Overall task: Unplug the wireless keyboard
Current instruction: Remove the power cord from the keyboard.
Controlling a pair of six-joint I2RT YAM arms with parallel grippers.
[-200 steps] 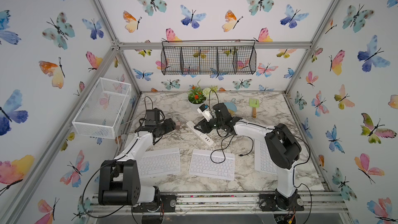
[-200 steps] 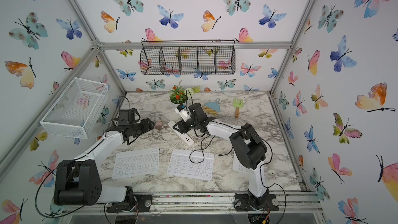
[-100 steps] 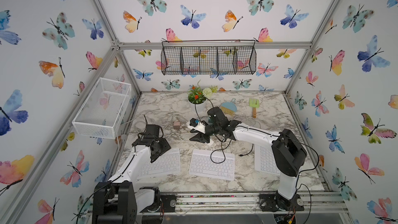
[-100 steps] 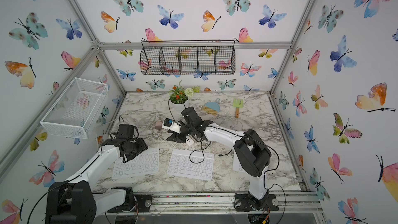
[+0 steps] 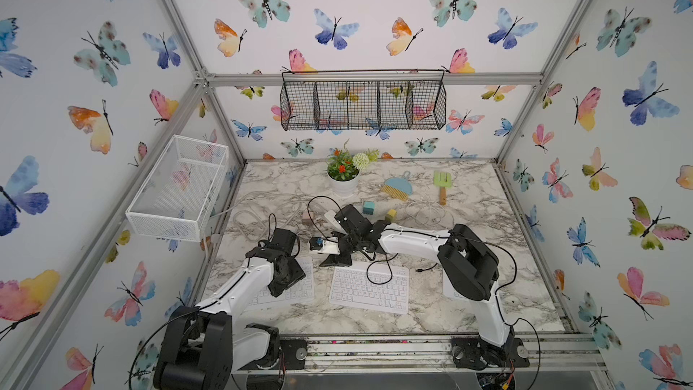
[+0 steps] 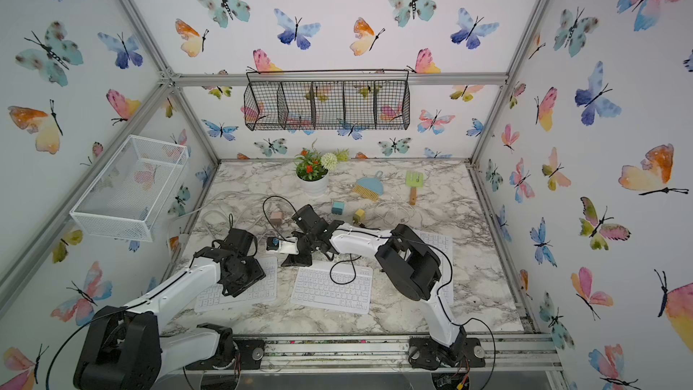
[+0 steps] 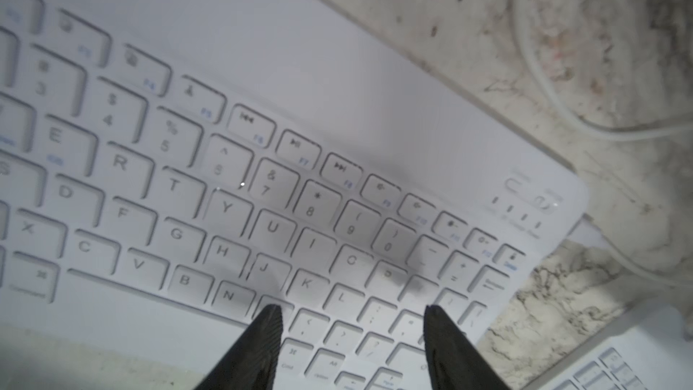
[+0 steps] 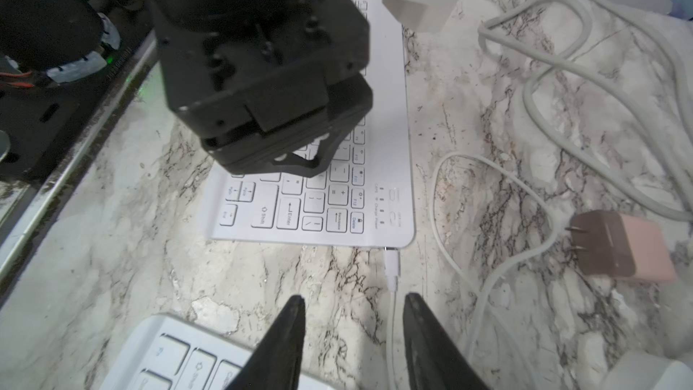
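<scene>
A white wireless keyboard lies at the front left of the marble table. My left gripper stands open over its keys, fingertips down on or just above them. A white plug sits in the keyboard's end edge, and its white cable runs between the open fingers of my right gripper, which hold nothing. In both top views the right gripper hangs low between this keyboard and the middle one, with the left gripper on the keyboard.
A second white keyboard lies in the middle with a black cable looped over it. A third is half hidden by the right arm. A pink charger, white cable coils, a plant pot and small blocks lie behind.
My left arm swung from the back left down onto the left keyboard and its jaws narrowed. My right gripper moved forward and left from the power strip to the keyboard's plug end.
</scene>
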